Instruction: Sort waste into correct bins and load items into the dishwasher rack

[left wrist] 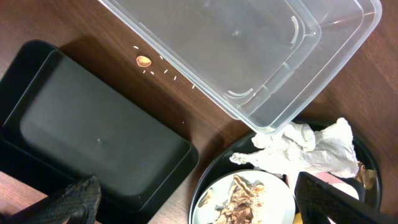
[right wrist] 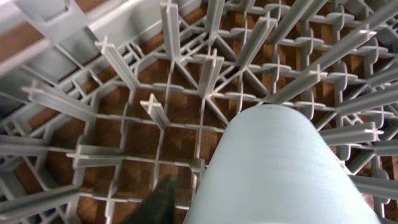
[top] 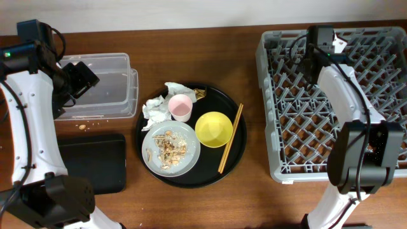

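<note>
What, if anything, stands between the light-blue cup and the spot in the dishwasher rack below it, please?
Nothing foreign shows. Beneath the light-blue cup, only the upright pegs of the dishwasher rack rise from its grid, and the cells in view around them hold nothing. The patch of rack directly behind the cup is hidden.

The brown wooden table [top: 251, 76] carries four things. A clear plastic tub [top: 117, 76] sits toward its far left corner, and a shallow black tray [top: 95, 159] lies nearer the front left edge. A few crumbs [top: 82, 126] lie between them. A round black tray [top: 206, 166] sits mid-table, and the grey dishwasher rack [top: 299, 127] fills the right side.
</note>
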### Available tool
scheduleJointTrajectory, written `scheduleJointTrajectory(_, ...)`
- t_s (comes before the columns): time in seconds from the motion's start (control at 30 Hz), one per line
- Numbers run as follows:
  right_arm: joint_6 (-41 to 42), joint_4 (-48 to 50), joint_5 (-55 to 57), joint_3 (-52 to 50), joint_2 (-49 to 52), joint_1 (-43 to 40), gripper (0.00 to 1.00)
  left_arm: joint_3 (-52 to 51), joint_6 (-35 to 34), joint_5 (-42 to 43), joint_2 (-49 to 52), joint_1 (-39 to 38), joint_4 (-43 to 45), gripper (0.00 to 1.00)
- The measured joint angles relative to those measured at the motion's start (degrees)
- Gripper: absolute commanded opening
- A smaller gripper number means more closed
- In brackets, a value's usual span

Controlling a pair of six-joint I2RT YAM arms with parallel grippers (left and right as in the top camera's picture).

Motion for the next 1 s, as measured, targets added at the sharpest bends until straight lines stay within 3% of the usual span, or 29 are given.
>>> scheduleJointTrajectory(0.07,0.02,-0.68,-0.11,0.00,0.11,0.00,0.04,0.00,0.00,0.00,0.00,0.00,0.00,0.99)
scheduleJointTrajectory(0.3,-1.86,-4.15,-1.95,-0.02,-2.99,-0.07,0.04,0.00,0.00,0.00,0.00,0.00,-0.02,0.99)
scheduleJointTrajectory(0.47,-6.67,-5.75,-12.70,0.00,-10.99,-2.91,0.04,0.00,0.00,0.00,0.00,0.00,0.00,0.99)
scheduleJointTrajectory(0.77,-22.16,-6.05,-61.59,-2.51,-11.89,-24.68,0.04,0.00,-0.13,-0.02,0.00,0.00,0.00,0.99)
scheduleJointTrajectory(1.0,-28.85,1.16,-86.68,-8.22,-4.37,-32.68,0.04,0.00,-0.13,0.00,0.00,0.00,0.00,0.99)
